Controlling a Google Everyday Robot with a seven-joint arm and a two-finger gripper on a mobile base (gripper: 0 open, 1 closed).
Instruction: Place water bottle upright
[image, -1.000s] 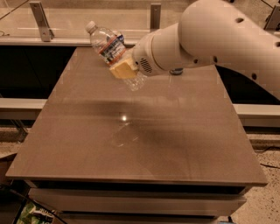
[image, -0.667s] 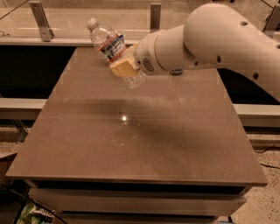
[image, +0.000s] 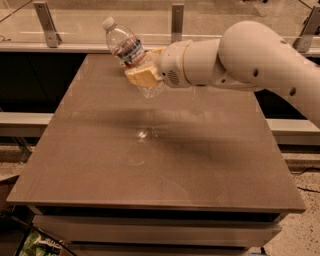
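The water bottle (image: 128, 50) sits clamped in your jaws, which are closed across its lower body, the tan pads (image: 141, 76) pressed against the clear plastic. You see it tilted, not upright: the white cap points up and away to the left of the jaws, the label band lies just above them, and the base pokes out just below them. The jaws hang over the far part of the desk (image: 150, 170), and the bottle is clear of its surface. The white arm (image: 250, 55) reaches in from the right.
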